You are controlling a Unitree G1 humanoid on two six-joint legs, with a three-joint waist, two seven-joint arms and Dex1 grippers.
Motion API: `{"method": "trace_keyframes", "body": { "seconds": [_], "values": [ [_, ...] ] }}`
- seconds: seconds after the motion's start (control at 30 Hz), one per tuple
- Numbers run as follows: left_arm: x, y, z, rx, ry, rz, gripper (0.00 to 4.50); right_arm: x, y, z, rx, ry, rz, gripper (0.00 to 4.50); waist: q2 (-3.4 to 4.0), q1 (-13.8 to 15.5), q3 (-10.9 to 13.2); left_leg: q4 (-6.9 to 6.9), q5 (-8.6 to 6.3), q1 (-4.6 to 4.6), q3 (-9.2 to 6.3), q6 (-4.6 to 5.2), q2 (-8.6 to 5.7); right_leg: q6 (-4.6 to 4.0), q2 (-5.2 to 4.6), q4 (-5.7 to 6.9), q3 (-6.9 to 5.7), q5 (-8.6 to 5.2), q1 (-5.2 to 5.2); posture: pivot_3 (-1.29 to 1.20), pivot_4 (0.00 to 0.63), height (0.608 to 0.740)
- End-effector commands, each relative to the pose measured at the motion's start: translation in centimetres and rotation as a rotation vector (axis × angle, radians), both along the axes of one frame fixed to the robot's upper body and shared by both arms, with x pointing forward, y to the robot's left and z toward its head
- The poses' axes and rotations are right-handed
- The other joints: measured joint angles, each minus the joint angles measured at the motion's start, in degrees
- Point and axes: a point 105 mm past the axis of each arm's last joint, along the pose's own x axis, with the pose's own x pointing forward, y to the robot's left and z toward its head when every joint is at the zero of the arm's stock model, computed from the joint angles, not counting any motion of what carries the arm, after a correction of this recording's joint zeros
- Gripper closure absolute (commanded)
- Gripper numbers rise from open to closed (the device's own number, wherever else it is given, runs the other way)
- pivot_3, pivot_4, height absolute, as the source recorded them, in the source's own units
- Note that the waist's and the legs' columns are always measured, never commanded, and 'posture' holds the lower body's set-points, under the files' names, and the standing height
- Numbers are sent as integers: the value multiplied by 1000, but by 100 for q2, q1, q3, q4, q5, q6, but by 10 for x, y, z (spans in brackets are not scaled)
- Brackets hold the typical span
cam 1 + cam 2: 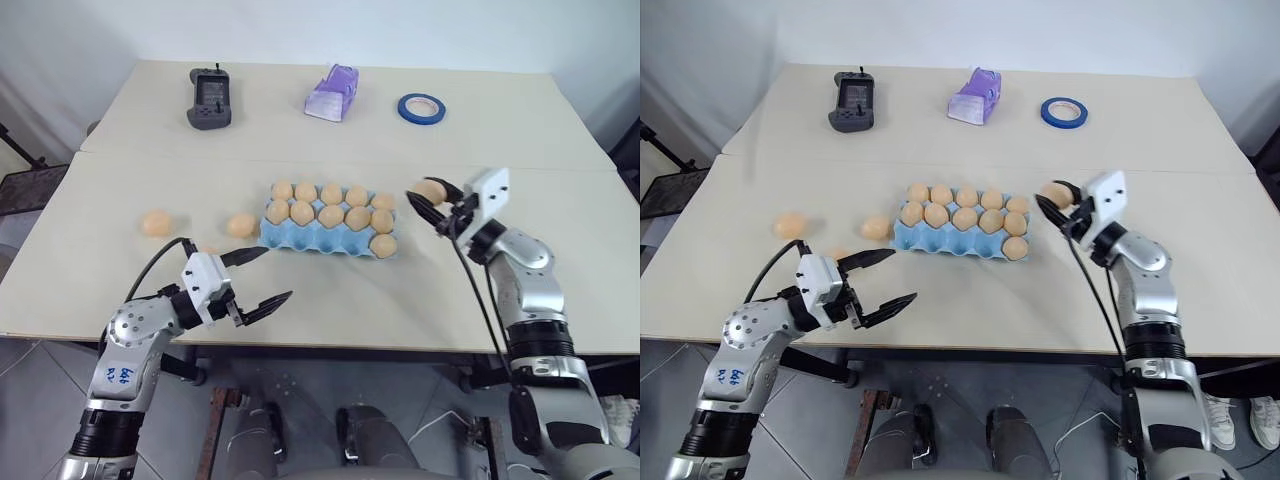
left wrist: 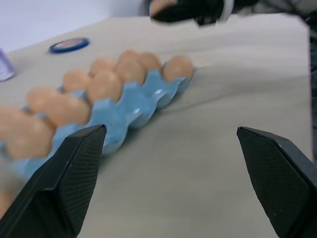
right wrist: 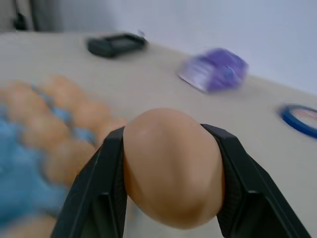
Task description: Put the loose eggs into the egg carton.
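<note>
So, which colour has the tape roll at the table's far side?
Blue; the tape roll shows best in the left eye view.

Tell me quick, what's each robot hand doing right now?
Left gripper: open, holding nothing.
Right gripper: closed on an egg.

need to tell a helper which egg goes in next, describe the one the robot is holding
Start at the blue egg carton in the middle of the table. Just off its right end, the right gripper is shut on an egg, the one egg lifted off the tabletop.
</note>
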Motion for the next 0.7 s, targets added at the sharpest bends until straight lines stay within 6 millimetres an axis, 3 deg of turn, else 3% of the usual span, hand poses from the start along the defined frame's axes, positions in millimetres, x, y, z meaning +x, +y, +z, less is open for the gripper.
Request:
{"method": "trace_keyframes", "body": {
  "seconds": [0.03, 0.27, 0.37, 0.53, 0.7],
  "values": [
    [-2, 4, 9, -6, -38, 14, 0, -4, 17, -4, -37, 20, 29, 2575, -1, 31, 0, -3, 0, -1, 1, 0, -3, -1, -4, -3, -2, 0, 0, 0, 150, 740],
    [-4, 4, 13, -11, -48, 26, 0, -5, 35, -36, -97, 65, 88, 2575, -1, 29, 0, -29, -3, -11, 5, 2, -18, -2, -22, -29, -6, -1, -7, 0, 150, 740],
    [-5, 6, 14, -10, -48, 39, 0, -13, 42, -41, -132, 54, 149, 1791, -1, -2, 0, -38, -2, -10, 5, 1, -14, -7, -13, -30, -5, -4, -11, 0, 150, 740],
    [-5, 9, 15, -8, -51, 53, 0, -17, 40, -38, -131, 40, 160, 16, -1, -7, 0, -35, 1, -5, 7, -4, -5, -9, 0, -24, -1, -5, -11, 0, 150, 740],
    [-4, 10, 15, -7, -50, 57, 0, -20, 24, -29, -120, 24, 153, 16, -1, 4, 0, -27, -1, -5, 7, -2, -10, -5, -9, -23, -1, -3, -7, 0, 150, 740]
  ]
}}
